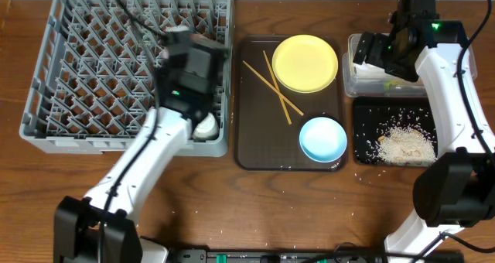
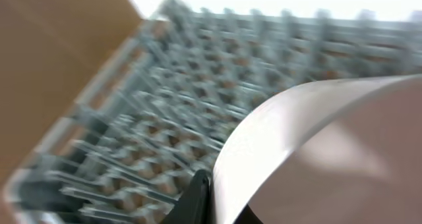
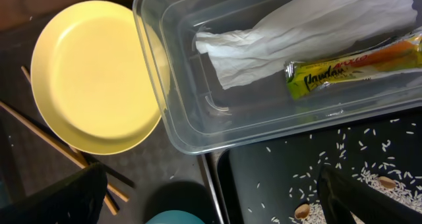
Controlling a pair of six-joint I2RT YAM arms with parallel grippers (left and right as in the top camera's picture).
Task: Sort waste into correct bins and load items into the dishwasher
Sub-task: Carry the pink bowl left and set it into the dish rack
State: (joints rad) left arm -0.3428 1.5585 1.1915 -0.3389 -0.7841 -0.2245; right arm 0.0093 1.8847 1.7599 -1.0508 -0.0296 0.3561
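Observation:
My left gripper [image 1: 198,108] hangs over the right middle part of the grey dish rack [image 1: 77,77], shut on the rim of the white bowl [image 1: 206,127]. The left wrist view is blurred; the bowl [image 2: 316,138] fills its right side above the rack pegs [image 2: 165,99]. My right gripper [image 1: 380,52] is open and empty above the clear tub [image 1: 354,79], which holds the napkin [image 3: 297,23] and the green-and-yellow wrapper [image 3: 349,66]. Rice [image 1: 404,143] lies in the black tray [image 1: 362,153]. The yellow plate [image 1: 305,63], light-blue bowl [image 1: 322,138] and chopsticks [image 1: 272,85] lie on the brown tray. The white cup is in view.
The brown serving tray [image 1: 246,151] lies between the rack and the bins. A few rice grains are scattered on the wooden table [image 1: 309,209] in front of the trays. In the right wrist view the plate [image 3: 92,79] sits just left of the tub rim [image 3: 158,92].

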